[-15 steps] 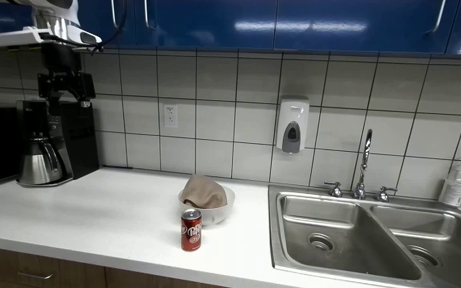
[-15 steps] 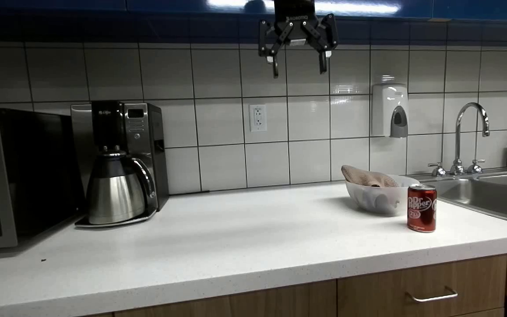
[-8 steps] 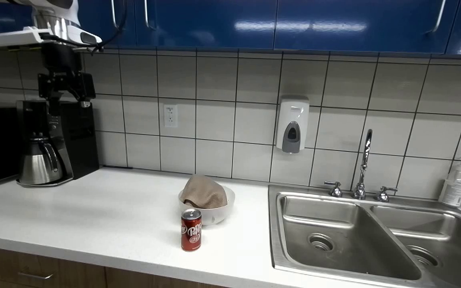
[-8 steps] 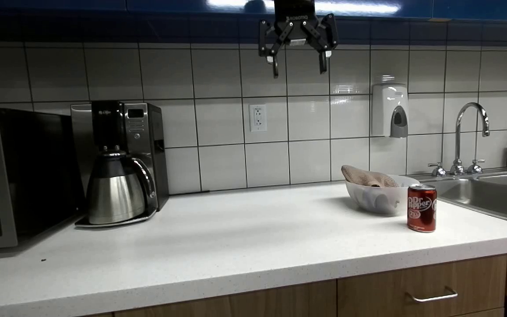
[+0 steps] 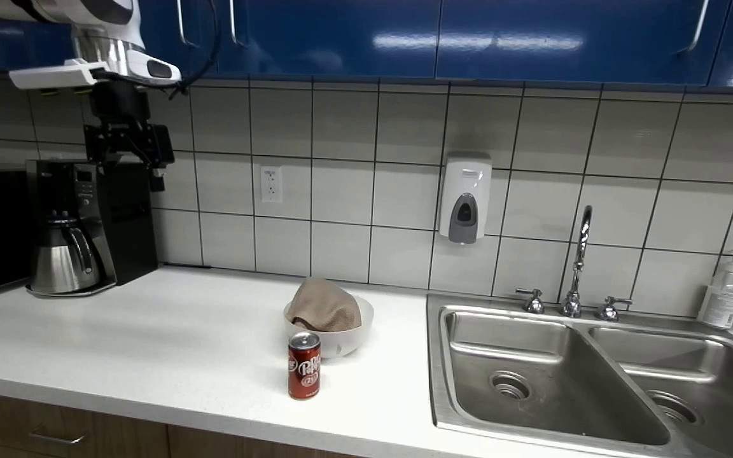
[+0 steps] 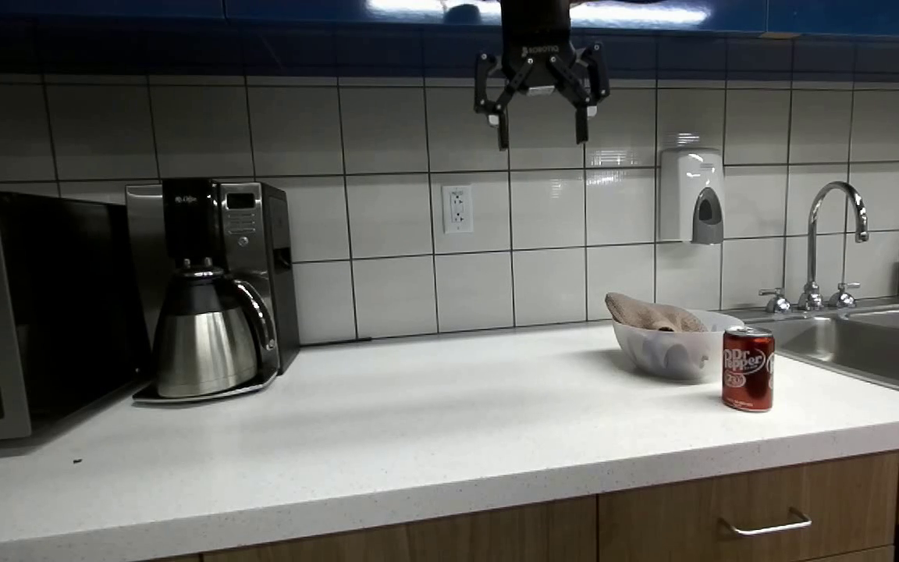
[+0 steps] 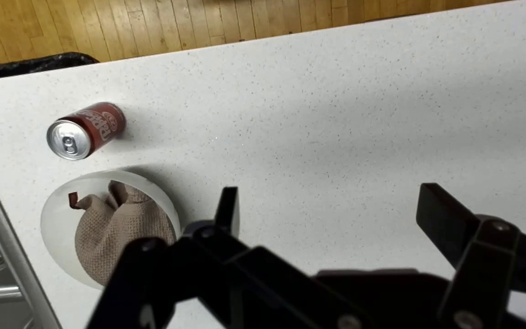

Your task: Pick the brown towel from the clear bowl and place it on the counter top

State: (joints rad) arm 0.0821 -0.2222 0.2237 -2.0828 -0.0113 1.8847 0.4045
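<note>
The brown towel [image 5: 325,306] lies bunched in the clear bowl [image 5: 342,345], sticking up over its rim. In an exterior view the towel [image 6: 656,315] leans over the left side of the bowl [image 6: 664,353]. The bowl stands on the white counter top [image 6: 418,414]. My gripper [image 6: 542,142] is open and empty, high above the counter and left of the bowl; it also shows in an exterior view [image 5: 130,177]. In the wrist view the gripper [image 7: 329,201] has only bare counter between its fingers. There the towel [image 7: 117,228] and bowl [image 7: 55,224] lie left, partly hidden by the left finger.
A red soda can [image 5: 304,369] stands just in front of the bowl. The steel sink [image 5: 439,356] is right of it. A coffee maker [image 6: 215,297] and a microwave [image 6: 67,312] stand at the left. Blue cabinets [image 5: 328,38] hang above the counter.
My gripper has moved a little to the right and down in both exterior views, staying open. The towel, bowl and can have not moved.
</note>
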